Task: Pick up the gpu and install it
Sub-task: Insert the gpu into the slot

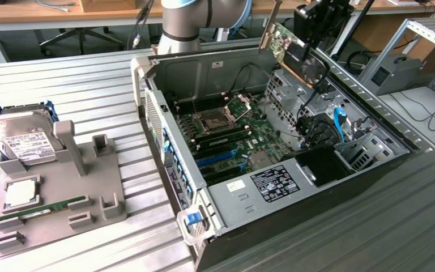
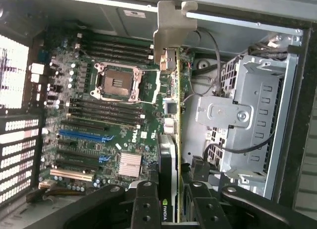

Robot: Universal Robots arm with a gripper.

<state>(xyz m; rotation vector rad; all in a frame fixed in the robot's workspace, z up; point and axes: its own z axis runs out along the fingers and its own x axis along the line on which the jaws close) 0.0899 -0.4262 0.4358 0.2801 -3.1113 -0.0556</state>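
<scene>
Gpu gripped, held above the open case.
The gripper (image 1: pixel 314 39) is clamped on the gpu (image 2: pixel 174 107), which hangs edge-on, metal bracket (image 2: pixel 171 30) away from the fingers, over the computer case (image 1: pixel 240 195) and apart from the motherboard (image 1: pixel 225 130).

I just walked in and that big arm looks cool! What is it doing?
The robot's gripper is holding a graphics card up in the air, above an open computer case. The card is not plugged in yet; it hangs over the green main board inside. A hard drive sits on a grey stand on the exterior view's left.
</scene>
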